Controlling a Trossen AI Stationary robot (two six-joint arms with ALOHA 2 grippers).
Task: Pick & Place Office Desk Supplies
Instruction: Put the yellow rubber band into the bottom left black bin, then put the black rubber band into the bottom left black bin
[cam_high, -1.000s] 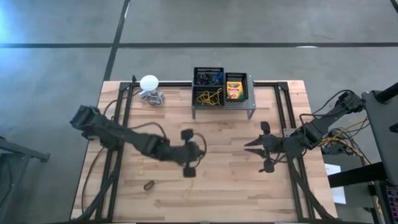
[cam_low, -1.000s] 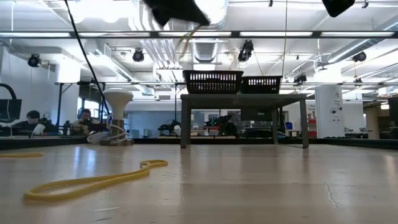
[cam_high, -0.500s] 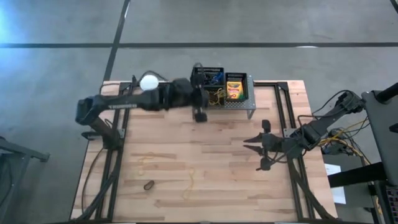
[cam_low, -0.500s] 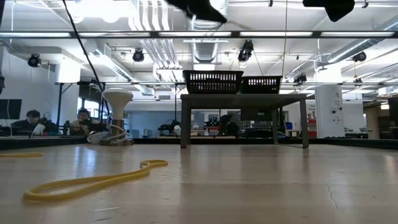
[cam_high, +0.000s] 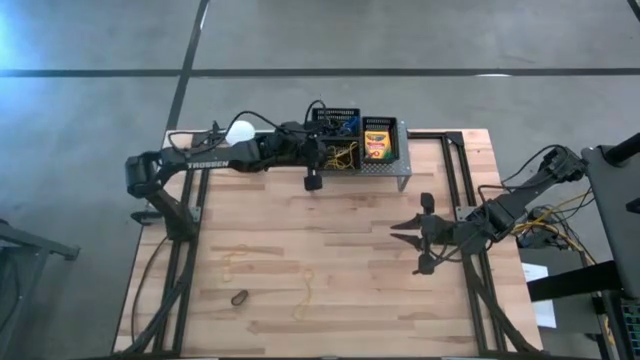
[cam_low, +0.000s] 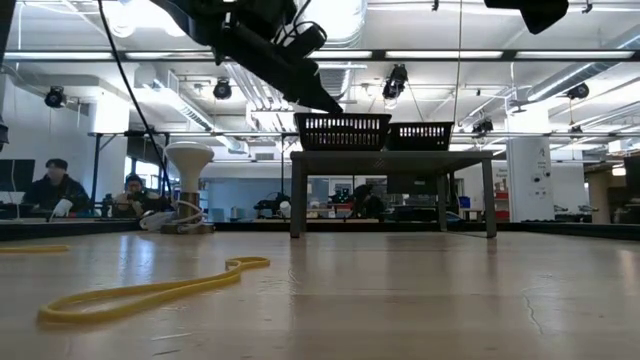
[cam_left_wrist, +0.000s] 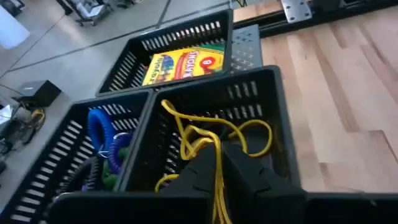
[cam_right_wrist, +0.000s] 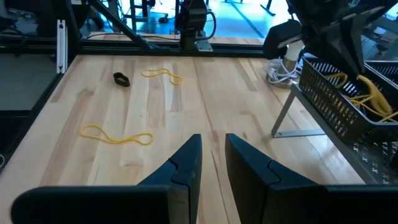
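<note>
Yellow rubber band (cam_left_wrist: 217, 168) hangs from the nearly closed left claw (cam_left_wrist: 227, 171) over a mesh bin (cam_left_wrist: 249, 106); right claw (cam_right_wrist: 211, 163) slightly open.

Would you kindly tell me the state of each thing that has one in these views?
left pincer: shut on held yellow band, over yellow-band bin
right pincer: open, empty, above the table
crayon box: lying flat in crayon bin
blue-band bin: holds blue and purple loops
loose yellow bands: flat on table
dark loop: flat on table
</note>
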